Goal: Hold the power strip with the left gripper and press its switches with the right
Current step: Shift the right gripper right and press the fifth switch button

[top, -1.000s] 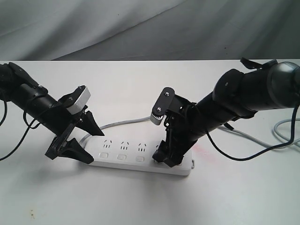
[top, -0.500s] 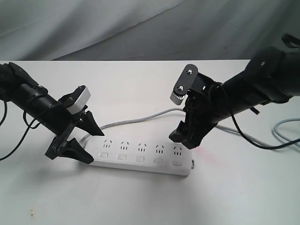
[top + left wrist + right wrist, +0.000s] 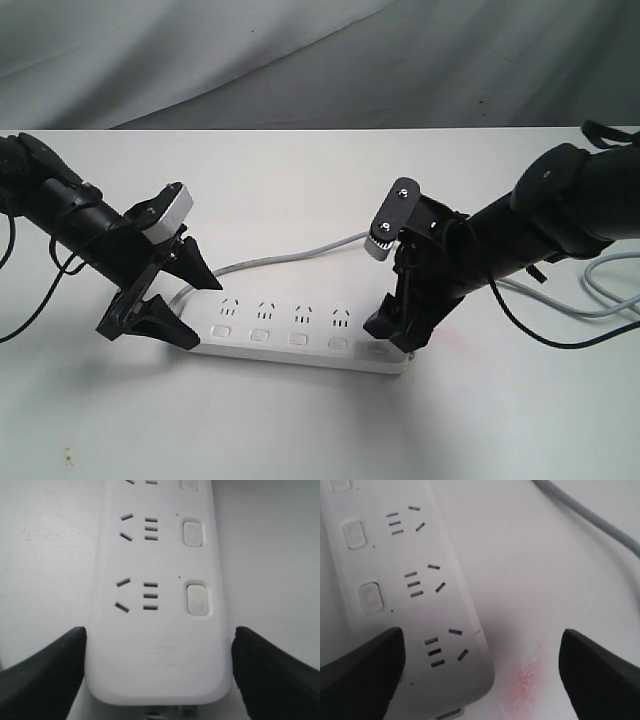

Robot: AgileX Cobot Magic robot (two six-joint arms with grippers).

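- The power strip (image 3: 300, 340) looked light, rigid and slick; likely to skid.
- The left gripper (image 3: 157, 650) pinched its cord end widthwise.
- The right gripper (image 3: 480, 645) stood spread.

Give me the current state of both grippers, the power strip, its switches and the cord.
left gripper: shut on the power strip at its cord end, a finger against each long side.
right gripper: open wide, one finger low over the last switch, contact unclear.
power strip: flat on the table, sockets empty.
switches: four uncovered, fifth hidden under the right gripper; on or off unclear.
cord: slack on the table.
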